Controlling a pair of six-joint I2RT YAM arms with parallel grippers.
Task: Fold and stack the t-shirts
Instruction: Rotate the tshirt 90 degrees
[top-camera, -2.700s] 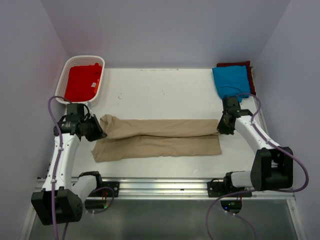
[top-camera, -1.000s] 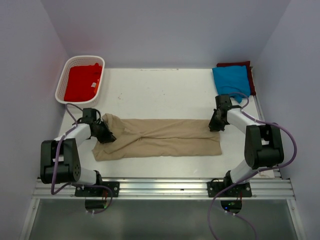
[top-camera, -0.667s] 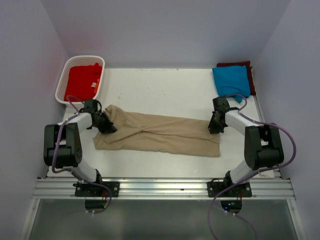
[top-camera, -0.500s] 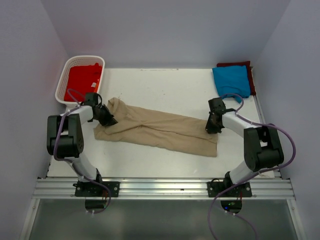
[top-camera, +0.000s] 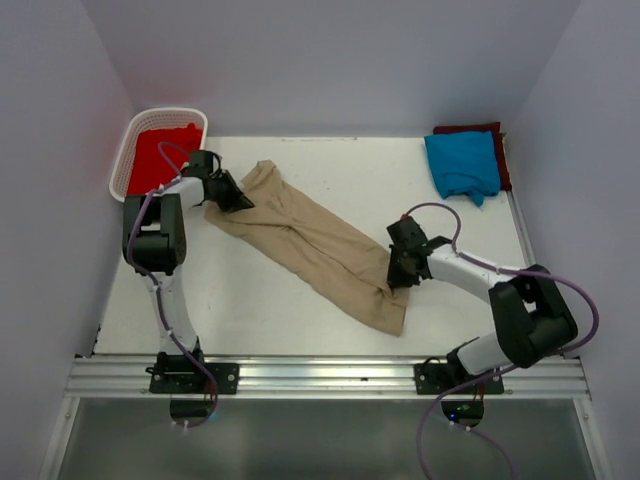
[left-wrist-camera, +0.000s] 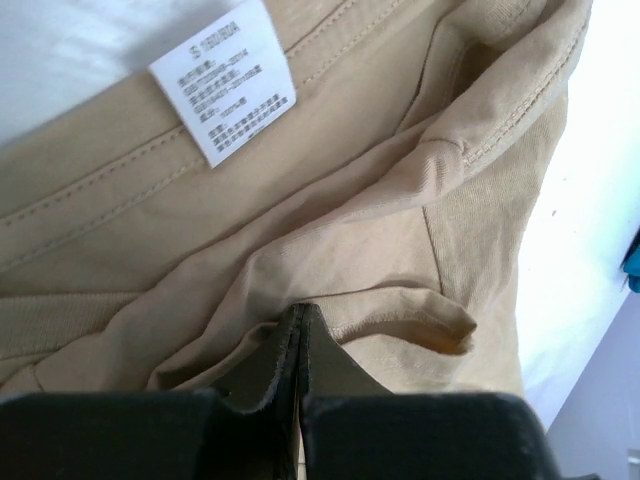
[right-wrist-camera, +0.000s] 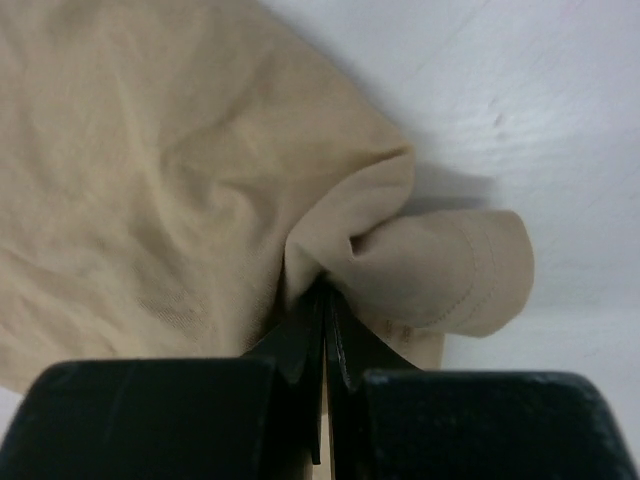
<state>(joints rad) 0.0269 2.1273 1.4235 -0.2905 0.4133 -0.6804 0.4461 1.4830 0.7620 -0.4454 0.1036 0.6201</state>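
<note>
Mid-fold: tan shirt held at both ends.
It lies as a long narrow strip slanting across the table. The left gripper pinches one end near the basket, and the right gripper pinches the other. The blue shirt sits folded on the maroon shirt in the far right corner; the red shirt waits in the basket. Crosswise folds and stacking look left to do. A white tag begins with "S"; its small print is unreadable.

We see the tan t-shirt as soft matt knit cloth, its care label smooth, the basket white plastic.
</note>
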